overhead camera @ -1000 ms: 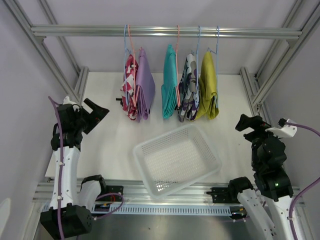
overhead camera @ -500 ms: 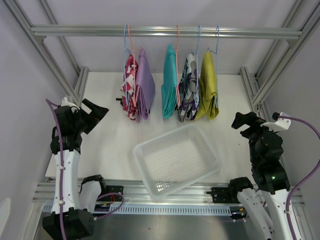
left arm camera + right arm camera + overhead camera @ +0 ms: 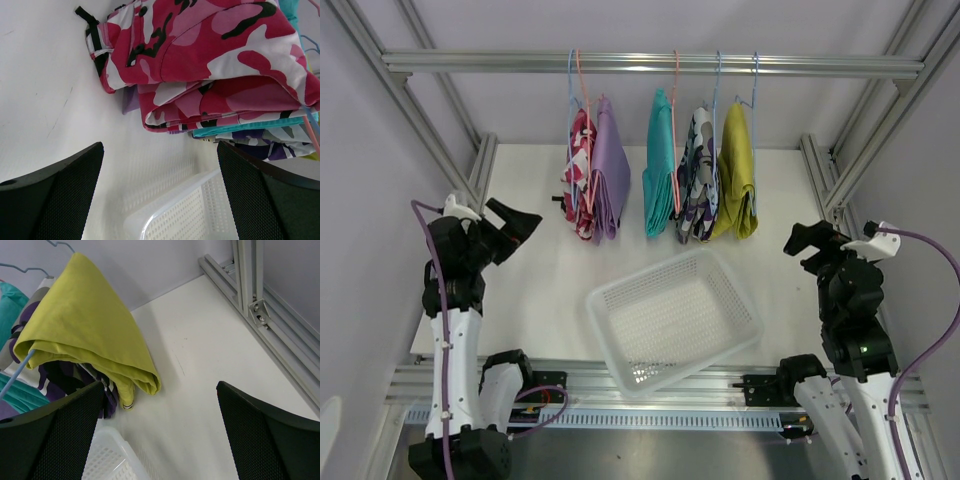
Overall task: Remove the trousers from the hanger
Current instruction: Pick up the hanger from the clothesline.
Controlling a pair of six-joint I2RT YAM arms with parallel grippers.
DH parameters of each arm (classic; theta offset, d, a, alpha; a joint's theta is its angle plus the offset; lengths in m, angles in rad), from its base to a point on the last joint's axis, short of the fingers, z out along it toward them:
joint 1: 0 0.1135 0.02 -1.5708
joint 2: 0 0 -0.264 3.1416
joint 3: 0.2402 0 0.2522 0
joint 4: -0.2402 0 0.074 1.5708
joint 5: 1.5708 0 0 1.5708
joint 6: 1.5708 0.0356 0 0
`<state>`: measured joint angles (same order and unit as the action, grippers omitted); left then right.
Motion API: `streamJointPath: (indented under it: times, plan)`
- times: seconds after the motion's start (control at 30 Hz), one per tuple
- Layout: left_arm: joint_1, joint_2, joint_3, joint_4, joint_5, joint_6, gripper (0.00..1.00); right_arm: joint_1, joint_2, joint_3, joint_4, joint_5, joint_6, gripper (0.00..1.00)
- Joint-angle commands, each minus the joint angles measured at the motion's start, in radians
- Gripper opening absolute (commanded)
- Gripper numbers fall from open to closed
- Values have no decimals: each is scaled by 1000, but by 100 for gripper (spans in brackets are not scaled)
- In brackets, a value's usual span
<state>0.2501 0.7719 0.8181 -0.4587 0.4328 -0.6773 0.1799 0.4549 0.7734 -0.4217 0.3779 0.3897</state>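
Observation:
Several pairs of trousers hang folded over wire hangers (image 3: 574, 75) on the top rail (image 3: 650, 63): red-and-white patterned (image 3: 580, 170), lilac (image 3: 610, 165), teal (image 3: 659, 160), camouflage (image 3: 697, 170) and mustard yellow (image 3: 736, 170). The left wrist view looks across at the red-and-white pair (image 3: 210, 55). The right wrist view shows the mustard pair (image 3: 85, 330). My left gripper (image 3: 518, 222) is open at the left, apart from the clothes. My right gripper (image 3: 804, 244) is open at the right, short of the mustard pair. Both hold nothing.
A white perforated basket (image 3: 672, 318) sits on the white table below the hanging clothes, between the arms. Aluminium frame posts (image 3: 835, 180) run along both sides and the back; one lies on the table at right (image 3: 260, 305).
The left gripper has risen slightly. The right arm has shifted only slightly. Nothing was grasped.

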Motion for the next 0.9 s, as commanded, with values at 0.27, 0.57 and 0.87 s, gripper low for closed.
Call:
streamJointPath:
  times: [0.27, 0.57, 0.87]
  plan:
    - [5, -37, -47, 204, 179, -28, 96, 49, 37, 27, -34, -11, 23, 99]
    - [-6, -63, 162, 176, -29, -94, 98, 50, 8, 33, -49, -31, 23, 100]
    - [-71, 207, 415, 241, 76, -127, 99, 44, 11, 30, -49, -39, 32, 99]
